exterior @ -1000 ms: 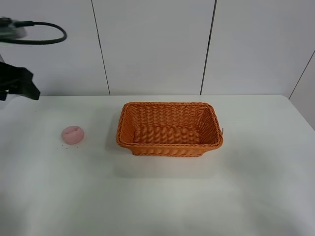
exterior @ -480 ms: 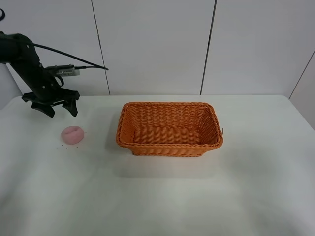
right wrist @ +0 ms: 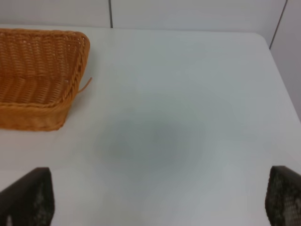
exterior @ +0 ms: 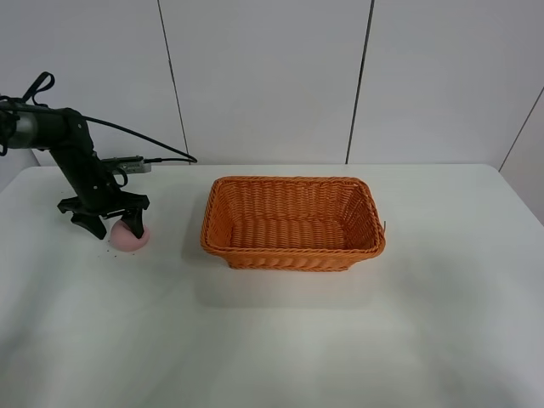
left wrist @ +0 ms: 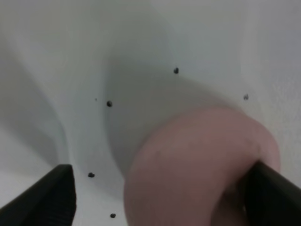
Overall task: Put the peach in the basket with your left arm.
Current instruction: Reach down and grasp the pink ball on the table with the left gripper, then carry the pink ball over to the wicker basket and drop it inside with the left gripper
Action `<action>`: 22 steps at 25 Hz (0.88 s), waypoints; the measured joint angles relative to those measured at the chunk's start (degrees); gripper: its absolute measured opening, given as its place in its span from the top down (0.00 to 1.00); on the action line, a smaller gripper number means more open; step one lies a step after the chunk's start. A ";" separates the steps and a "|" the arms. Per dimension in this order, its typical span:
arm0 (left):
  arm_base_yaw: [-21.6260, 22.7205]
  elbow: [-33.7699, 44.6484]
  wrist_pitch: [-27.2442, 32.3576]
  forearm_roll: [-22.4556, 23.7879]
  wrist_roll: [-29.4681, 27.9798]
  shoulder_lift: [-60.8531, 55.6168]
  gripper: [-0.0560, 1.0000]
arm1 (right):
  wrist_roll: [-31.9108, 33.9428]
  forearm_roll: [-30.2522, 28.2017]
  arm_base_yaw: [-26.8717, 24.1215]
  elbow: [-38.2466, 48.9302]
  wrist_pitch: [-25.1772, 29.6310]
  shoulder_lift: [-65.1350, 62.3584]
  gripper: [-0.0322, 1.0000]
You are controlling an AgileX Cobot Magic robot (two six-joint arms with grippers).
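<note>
The pale-pink peach [exterior: 129,241] lies on the white table at the left, well left of the orange wicker basket [exterior: 293,223], which is empty. My left gripper [exterior: 109,226] is down at the peach, open, with one finger [exterior: 133,225] over the peach's top and the other to its left. In the left wrist view the peach [left wrist: 197,165] fills the space between the two black fingertips [left wrist: 47,197], close to the one on the other side; the left gripper [left wrist: 160,200] is open around it. The right gripper [right wrist: 155,202] is open and empty, with the basket [right wrist: 37,80] off to its side.
Small dark specks [left wrist: 109,103] dot the table around the peach. The left arm's black cable [exterior: 157,144] trails toward the back wall. White wall panels stand behind the table's far edge [exterior: 340,165].
The left arm has come in from the far left and lowered. Its open gripper has gone from behind the peach down onto it. The peach has moved slightly to the right; the basket has not moved.
</note>
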 joint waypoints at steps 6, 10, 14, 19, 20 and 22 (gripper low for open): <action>0.00 0.00 0.78 -1.84 0.00 0.00 0.28 | 0.18 0.00 0.00 0.00 0.00 0.00 0.30; 0.00 0.00 0.97 -2.35 -0.84 0.00 0.64 | 0.18 0.00 0.00 0.00 0.00 0.00 0.30; 0.00 -0.86 2.61 -1.76 -2.03 -1.24 0.87 | 0.18 0.00 0.00 0.00 0.00 0.00 0.30; -0.06 -2.92 6.29 2.63 -5.33 -6.94 0.90 | 0.18 0.00 0.00 0.00 0.00 0.00 0.30; 0.00 -3.67 7.16 3.29 -5.94 -8.56 0.90 | 0.18 0.00 0.00 0.00 0.00 0.00 0.30; 0.00 -5.14 8.72 3.99 -6.70 -11.30 0.90 | 0.18 0.00 0.00 0.00 0.00 0.00 0.30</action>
